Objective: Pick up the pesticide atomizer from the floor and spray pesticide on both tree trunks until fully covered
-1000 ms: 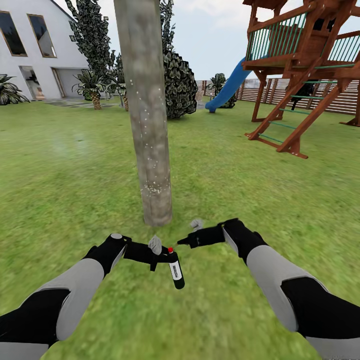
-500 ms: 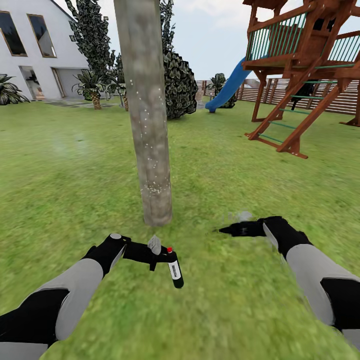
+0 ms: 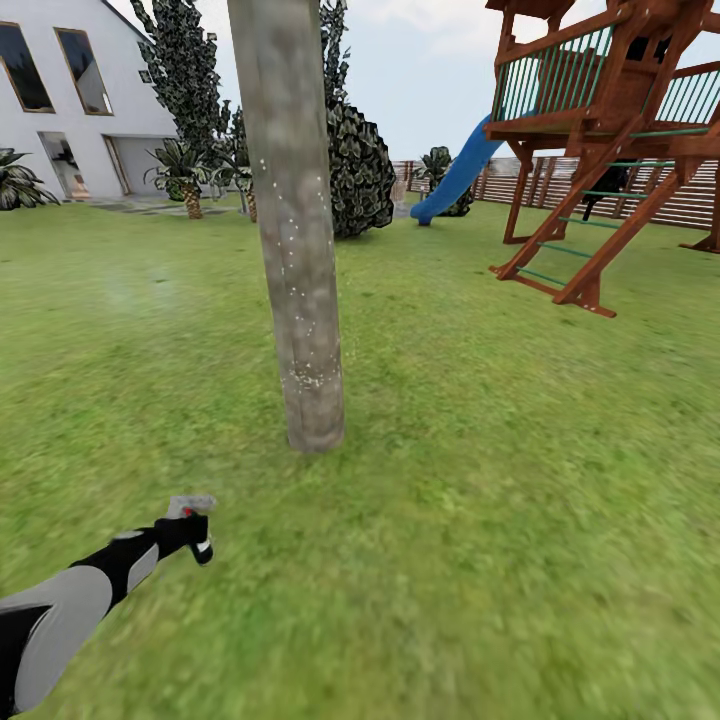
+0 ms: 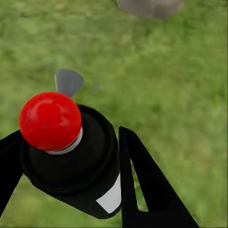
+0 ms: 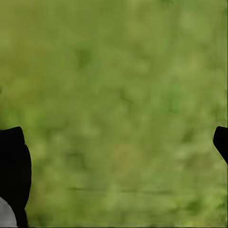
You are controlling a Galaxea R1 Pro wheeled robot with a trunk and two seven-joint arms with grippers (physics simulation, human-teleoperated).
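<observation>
The pesticide atomizer [image 4: 80, 161], a black bottle with a white label and a red cap, sits between the black fingers of my left gripper [image 4: 71, 164], which is shut on it. In the head view that gripper [image 3: 190, 528] is low at the left over the grass, left of and nearer than the tree trunk [image 3: 298, 250]. The grey-brown mottled trunk carries scattered tiny white specks, densest near its lower part [image 3: 312, 375]. Its base [image 4: 149, 5] also edges into the left wrist view. My right gripper [image 5: 116, 152] is open over blurred grass, fingertips wide apart.
A wooden playhouse [image 3: 610, 110] with a blue slide [image 3: 455, 170] stands at the right, with the slatted fence [image 3: 690, 195] behind. A white house [image 3: 70, 100], dark conifers [image 3: 355, 165] and a short palm [image 3: 185, 170] lie behind the trunk. Lawn [image 3: 480, 520] surrounds the tree.
My left arm has drawn back to the left and lower with the atomizer in it. The right arm swung out to the right and left the head view.
</observation>
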